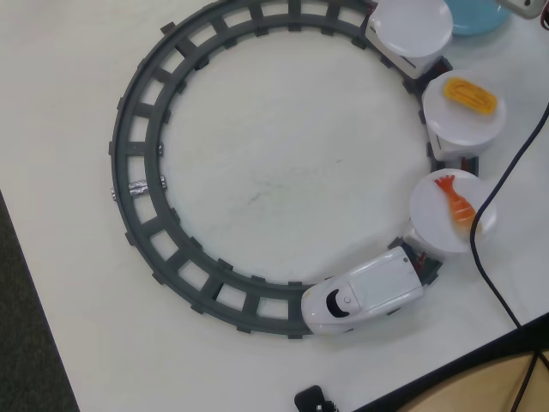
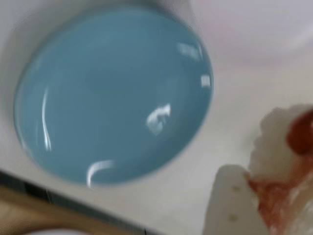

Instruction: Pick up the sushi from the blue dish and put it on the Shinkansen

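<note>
In the wrist view my gripper [image 2: 266, 196] is shut on the sushi [image 2: 276, 142]. Its white rice and reddish-pink topping are blurred between a white finger [image 2: 230, 196] and the frame's right edge. It hangs to the right of the light-blue dish [image 2: 112, 93], which is bare. In the overhead view only an edge of the blue dish [image 1: 476, 15] shows at the top right. The white Shinkansen [image 1: 364, 296] sits on the grey track at the lower right. It pulls three cars topped by white plates, and the rearmost plate [image 1: 410, 24] is bare.
An orange shrimp piece [image 1: 455, 199] lies on the first car's plate and a yellow egg piece [image 1: 469, 94] on the second. The grey ring track [image 1: 137, 146] fills the table. A black cable [image 1: 497, 197] runs down the right side. The table's edge runs along the bottom right.
</note>
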Controlling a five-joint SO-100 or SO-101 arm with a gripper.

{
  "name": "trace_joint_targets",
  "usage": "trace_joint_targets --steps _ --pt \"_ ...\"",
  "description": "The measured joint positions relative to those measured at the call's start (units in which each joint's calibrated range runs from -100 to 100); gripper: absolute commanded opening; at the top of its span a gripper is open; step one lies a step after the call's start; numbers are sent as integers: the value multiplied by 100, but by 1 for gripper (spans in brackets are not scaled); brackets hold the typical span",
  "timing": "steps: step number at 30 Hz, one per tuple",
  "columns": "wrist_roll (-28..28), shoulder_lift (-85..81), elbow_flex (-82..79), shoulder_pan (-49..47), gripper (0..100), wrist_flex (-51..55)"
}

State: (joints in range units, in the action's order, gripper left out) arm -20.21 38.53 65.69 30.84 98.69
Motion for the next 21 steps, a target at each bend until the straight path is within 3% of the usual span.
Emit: trace_joint_targets --steps 9,18,21 --pt "5 0 -1270 -764 2 0" --pt "5 0 -1522 -733 3 0" --pt "5 0 -1540 -780 10 0"
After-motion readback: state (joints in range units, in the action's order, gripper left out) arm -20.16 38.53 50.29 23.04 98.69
